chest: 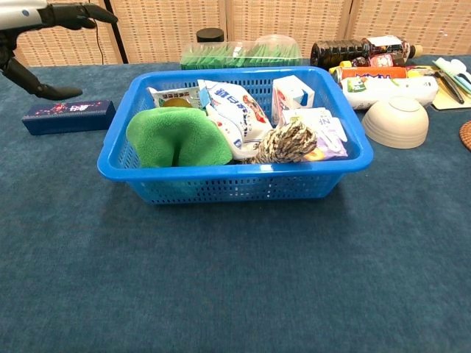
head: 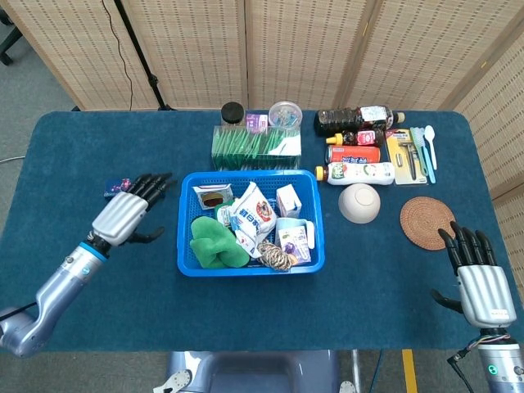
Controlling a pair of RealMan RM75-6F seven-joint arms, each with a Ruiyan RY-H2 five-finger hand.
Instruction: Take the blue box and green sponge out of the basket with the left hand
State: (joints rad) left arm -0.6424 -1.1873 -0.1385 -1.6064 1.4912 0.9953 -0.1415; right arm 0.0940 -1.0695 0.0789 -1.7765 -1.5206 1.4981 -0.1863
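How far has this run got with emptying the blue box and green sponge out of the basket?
Roughly halfway. The blue box lies flat on the table, left of the basket and clear of its wall. The left hand is above it with fingers spread, holding nothing, so nothing is in hand. The green sponge sits in the basket's left side, untouched; lifting it out remains. The right hand is open near the table's right edge.

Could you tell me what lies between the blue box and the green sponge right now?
The left wall of the blue basket stands between the blue box on the table and the green sponge inside; the chest view shows it best.
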